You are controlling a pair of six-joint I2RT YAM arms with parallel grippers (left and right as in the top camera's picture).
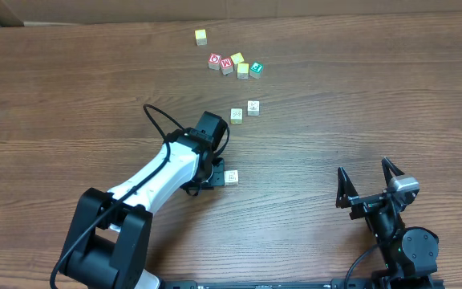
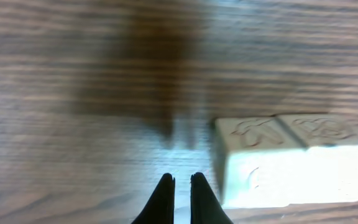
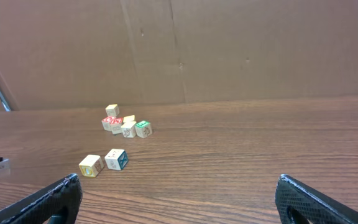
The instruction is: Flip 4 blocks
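- Left pincer (image 1: 213,178) clenched, empty, low over the bench (image 1: 54,96), just beside a pale block (image 1: 231,177).
- Right pincer (image 1: 364,170) released wide, holding nothing, well apart from it.
- Second block (image 1: 237,116) and third block (image 1: 253,107) side by side mid-bench, near the cube cluster (image 1: 235,64).

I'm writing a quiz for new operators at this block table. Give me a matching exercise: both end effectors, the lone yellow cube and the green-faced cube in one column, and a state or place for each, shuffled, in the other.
Things
1. left end effector
2. right end effector
3. lone yellow cube
4. green-faced cube

States or places
A. at the right end of the cube cluster
B. shut, beside a pale block
C. open, holding nothing
D. standing alone beyond the cluster

Pairs: 1-B, 2-C, 3-D, 4-A
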